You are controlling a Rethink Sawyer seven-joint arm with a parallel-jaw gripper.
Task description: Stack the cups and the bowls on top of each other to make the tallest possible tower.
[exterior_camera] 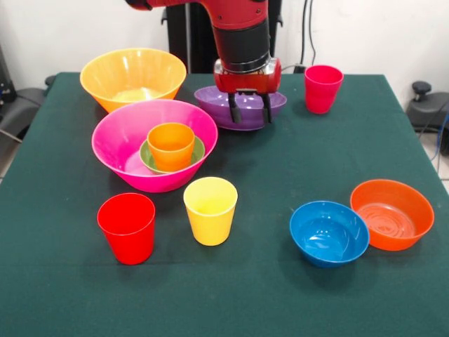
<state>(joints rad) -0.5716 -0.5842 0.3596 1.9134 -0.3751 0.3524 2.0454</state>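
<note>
The tower stands left of centre: the big hot-pink bowl (154, 144) holds the small green bowl (151, 160), and the orange cup (170, 146) stands upright in the green bowl. My gripper (250, 109) hangs open over the wide purple bowl (238, 107), its fingers (234, 109) spread apart at the bowl's front rim, holding nothing. The big orange-yellow bowl (133, 76) sits behind the pink one. The red cup (127, 227) and yellow cup (210, 210) stand upright in front. The crimson-pink cup (323, 88) stands at the back right. The blue bowl (329, 233) and orange bowl (391, 214) touch at front right.
The green table (280, 168) runs to its edges on all sides. The robot's pedestal and cables stand behind the far edge. A dark object (421, 91) sits off the table at the right.
</note>
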